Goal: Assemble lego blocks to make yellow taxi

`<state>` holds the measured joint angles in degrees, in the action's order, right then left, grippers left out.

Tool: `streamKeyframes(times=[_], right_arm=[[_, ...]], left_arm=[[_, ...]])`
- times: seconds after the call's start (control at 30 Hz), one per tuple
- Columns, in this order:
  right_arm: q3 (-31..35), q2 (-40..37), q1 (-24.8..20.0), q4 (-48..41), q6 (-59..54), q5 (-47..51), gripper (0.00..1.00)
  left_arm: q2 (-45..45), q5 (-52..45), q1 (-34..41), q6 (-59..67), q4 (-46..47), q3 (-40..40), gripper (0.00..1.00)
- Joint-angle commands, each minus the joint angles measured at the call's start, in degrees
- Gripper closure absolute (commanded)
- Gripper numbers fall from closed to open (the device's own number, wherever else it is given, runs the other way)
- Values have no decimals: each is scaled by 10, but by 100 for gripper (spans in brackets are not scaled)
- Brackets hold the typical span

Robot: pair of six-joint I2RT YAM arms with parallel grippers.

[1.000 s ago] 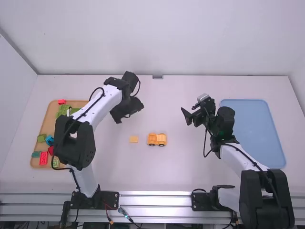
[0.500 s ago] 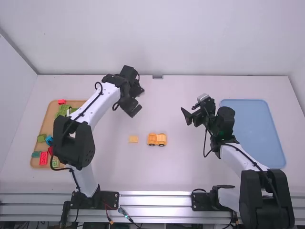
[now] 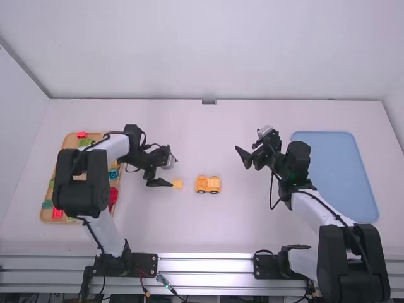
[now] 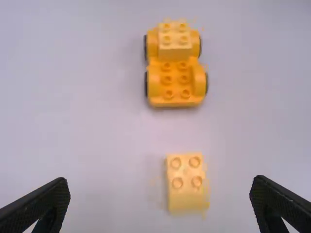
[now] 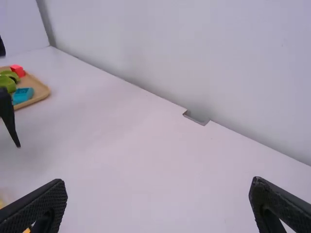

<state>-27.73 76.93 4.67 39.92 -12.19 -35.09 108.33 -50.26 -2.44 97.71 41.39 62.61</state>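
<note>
Clearly, there was one yellow car [image 3: 207,184] on the table [image 3: 221,233], with one loose yellow block [image 3: 177,184] near it on its left. The left wrist view brought out studs: six on the car's lower end and four on the one paler block [image 4: 175,46] fixed at its other end, away from the loose block, which had four too. Four dark wheels could be counted there as well.

The high view gave two trays: one wooden [image 3: 45,218], well apart to the car's left, and one blue [image 3: 334,173], well apart to its right. The right wrist view picked out one red block [image 5: 17,70] and one blue block [image 5: 23,94] in the wooden tray; I couldn't tell the full count under the arm.

Of two grippers, the left one [image 3: 172,172] hung to the car's left, by the loose block, and the right one [image 3: 246,148] to its right. Both had their fingers spread, gripping nothing.
</note>
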Motion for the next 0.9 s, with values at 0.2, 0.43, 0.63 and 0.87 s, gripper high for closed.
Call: streamKeyframes(times=[0.2, 0.43, 0.63, 0.87], right_arm=[[4, 2, 22, 2, -18, -13, 1], [4, 2, 22, -1, -16, -13, 1], [4, 2, 21, -2, -16, -13, 1], [4, 2, 22, -9, -16, -9, 1]], left_arm=[[26, -111, 3, -26, -180, -134, 1], [28, -103, -5, -127, -306, -181, 0], [51, -102, -10, -129, -315, -181, 13], [63, -82, -14, -109, -284, -166, 24]])
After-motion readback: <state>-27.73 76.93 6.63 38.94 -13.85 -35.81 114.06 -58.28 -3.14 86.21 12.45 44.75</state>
